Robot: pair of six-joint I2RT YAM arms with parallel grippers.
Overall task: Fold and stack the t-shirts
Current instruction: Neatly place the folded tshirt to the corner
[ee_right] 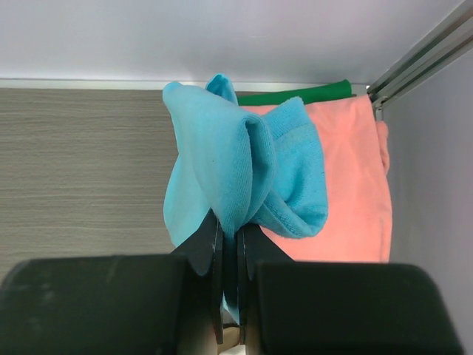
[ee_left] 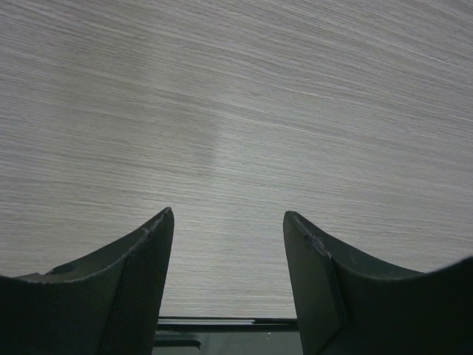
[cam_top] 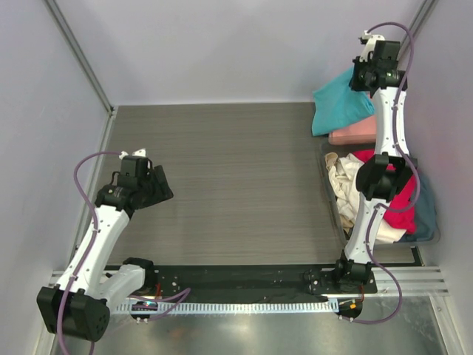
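One turquoise t-shirt (ee_right: 222, 155) clamped in right pincer (ee_right: 229, 231) above salmon t-shirt (ee_right: 355, 185); left pincer (ee_left: 228, 214) gapes.

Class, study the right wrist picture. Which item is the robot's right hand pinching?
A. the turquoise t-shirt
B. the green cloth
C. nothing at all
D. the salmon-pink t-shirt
A: the right hand has its fingers closed on a bunched fold of the turquoise t-shirt, while the salmon-pink t-shirt lies flat and ungripped.
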